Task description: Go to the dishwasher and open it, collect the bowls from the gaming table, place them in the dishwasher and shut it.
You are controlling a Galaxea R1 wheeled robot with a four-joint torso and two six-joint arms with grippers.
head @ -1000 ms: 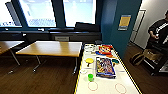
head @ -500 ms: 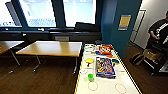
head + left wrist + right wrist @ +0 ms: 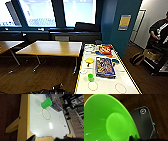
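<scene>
A long narrow white-topped gaming table with a yellow edge strip (image 3: pixel 105 85) is seen ahead in the head view, bearing colourful board-game boxes (image 3: pixel 105 66); a small shallow yellow plastic bowl (image 3: pixel 89 60) lies on it near its left edge, just beside the largest box; a small upright green plastic cup (image 3: pixel 90 77) stands nearer the camera, between the yellow bowl and a red ring drawn on the top (image 3: pixel 93 85); a plain wooden table (image 3: pixel 50 48) stands to the left on dark wooden floor, and a person in dark clothing (image 3: pixel 158 31) stands well apart at the right

In the left wrist view the same cup (image 3: pixel 46 103) is seen touching the white top (image 3: pixel 37 124), just beside the red ring (image 3: pixel 46 114); the state of the left gripper's fingers cannot be told

In the right wrist view a lime green plastic bowl (image 3: pixel 107 122) is seen very close, above the dark floor and a black panel of the robot (image 3: pixel 145 121); whether the right gripper's fingers grip it cannot be told
</scene>
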